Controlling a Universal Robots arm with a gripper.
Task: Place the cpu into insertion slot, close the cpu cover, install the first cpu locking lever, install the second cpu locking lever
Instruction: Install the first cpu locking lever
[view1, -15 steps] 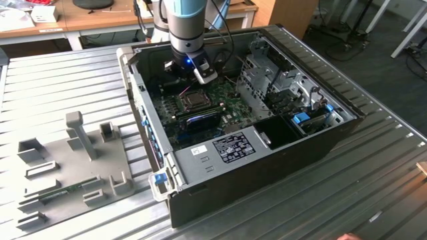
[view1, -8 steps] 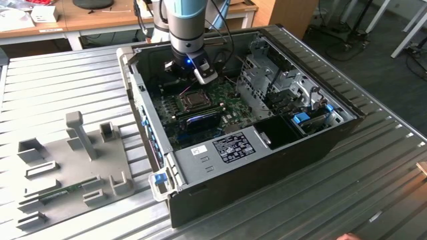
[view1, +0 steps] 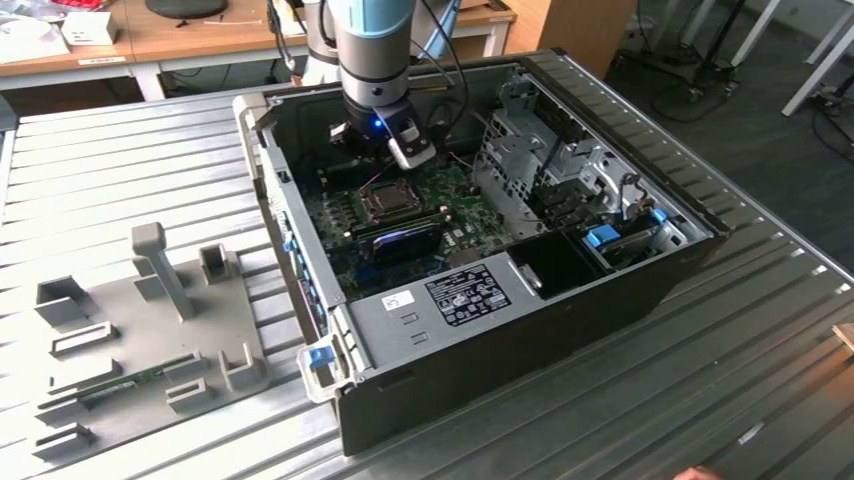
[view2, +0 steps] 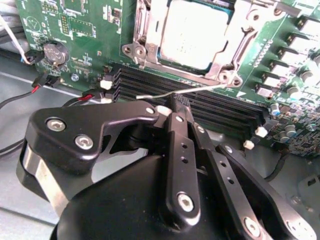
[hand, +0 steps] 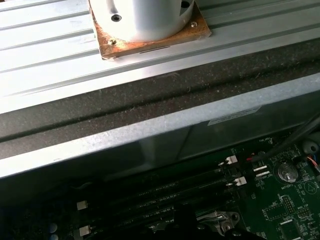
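Observation:
In the second wrist view the cpu (view2: 192, 32) lies pale and silvery in the insertion slot (view2: 145, 45), with the cpu cover (view2: 227, 50) folded down around its edges. A thin wire locking lever (view2: 200, 88) stands out along the socket's side, above the black memory slots (view2: 220, 107). My gripper (view2: 176, 102) is shut, its black tip right against that lever. In the exterior view my gripper (view1: 387, 165) hangs inside the open computer case, just behind the insertion slot (view1: 390, 200) on the green circuit board (view1: 461, 195).
The case's metal wall (hand: 150, 135) rises close beside the memory slots (hand: 165, 195). Red and black cables (view2: 30, 92) and a coin battery (view2: 54, 51) sit near the fingers. A drive cage (view1: 547, 170) fills the case's right. A grey fixture tray (view1: 147, 330) lies at the exterior view's left.

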